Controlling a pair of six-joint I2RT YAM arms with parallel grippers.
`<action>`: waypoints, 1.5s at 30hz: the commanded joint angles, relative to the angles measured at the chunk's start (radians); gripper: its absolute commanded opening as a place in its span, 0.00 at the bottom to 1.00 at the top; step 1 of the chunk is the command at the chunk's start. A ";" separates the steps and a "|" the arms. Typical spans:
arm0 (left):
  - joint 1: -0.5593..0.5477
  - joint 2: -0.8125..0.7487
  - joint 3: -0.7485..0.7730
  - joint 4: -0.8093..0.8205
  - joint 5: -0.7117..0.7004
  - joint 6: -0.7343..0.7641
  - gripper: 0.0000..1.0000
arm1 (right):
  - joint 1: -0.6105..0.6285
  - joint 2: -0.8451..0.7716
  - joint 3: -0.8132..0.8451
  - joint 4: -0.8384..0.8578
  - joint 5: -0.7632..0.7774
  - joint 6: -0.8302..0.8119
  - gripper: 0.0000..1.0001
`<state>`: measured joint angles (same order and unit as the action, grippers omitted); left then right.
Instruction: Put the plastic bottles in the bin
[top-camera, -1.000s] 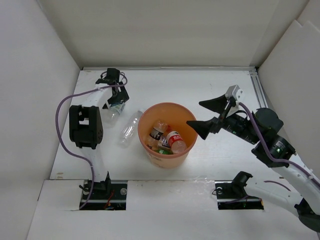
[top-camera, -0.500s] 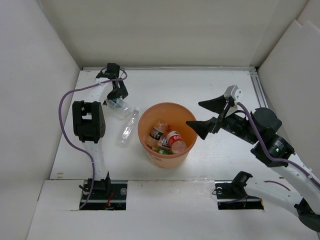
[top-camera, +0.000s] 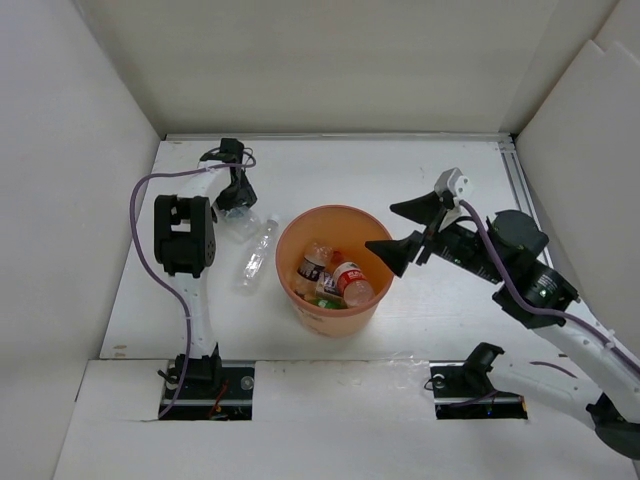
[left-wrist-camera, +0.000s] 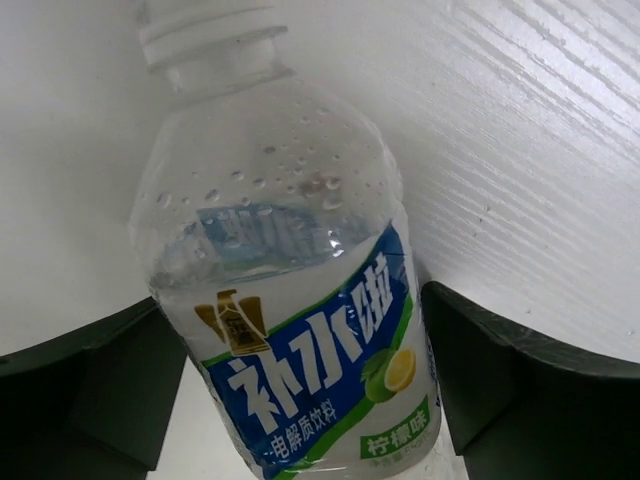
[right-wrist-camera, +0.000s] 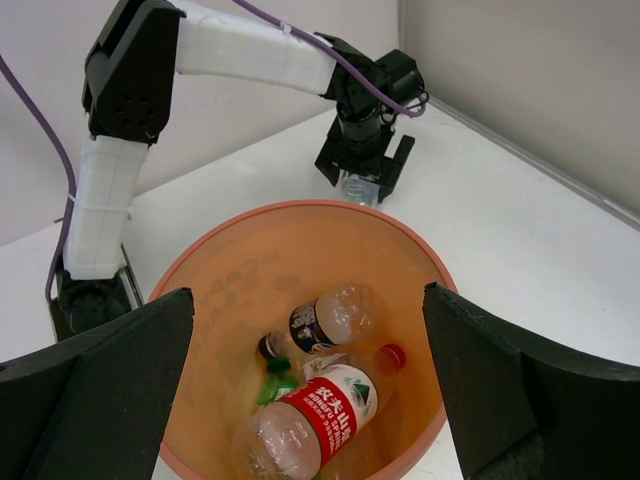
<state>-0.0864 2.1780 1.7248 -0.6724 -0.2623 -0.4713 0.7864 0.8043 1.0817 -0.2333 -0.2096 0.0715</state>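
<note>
Left gripper (left-wrist-camera: 290, 312) straddles a clear bottle (left-wrist-camera: 280, 240) at far left, cap pointing away; grip unclear. Right gripper (right-wrist-camera: 308, 300) gapes above the bin (right-wrist-camera: 250, 265).

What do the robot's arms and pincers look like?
The left arm and right arm are white tubes with chunky black joints, each trailing a purple cable. The left pincer and right pincer each have two dark, wedge-shaped fingers.

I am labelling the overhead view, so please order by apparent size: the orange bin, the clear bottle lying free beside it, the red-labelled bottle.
1. The orange bin, clearly the largest.
2. The clear bottle, which looks longer than the next.
3. The red-labelled bottle inside the bin; it leans among the others, so places two and three are unsure.
</note>
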 joint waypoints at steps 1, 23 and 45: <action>0.023 0.017 0.021 -0.010 -0.034 -0.036 0.86 | 0.005 0.022 -0.003 0.048 0.001 -0.006 1.00; -0.026 -0.550 0.214 0.224 0.338 0.005 0.00 | -0.047 0.389 0.432 0.104 -0.140 -0.055 1.00; -0.026 -0.919 -0.181 0.938 0.891 -0.179 0.00 | -0.065 0.918 0.807 0.591 -0.412 0.309 1.00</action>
<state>-0.1104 1.2972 1.5665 0.1616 0.5724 -0.6594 0.7033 1.7416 1.8355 0.1864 -0.5606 0.3199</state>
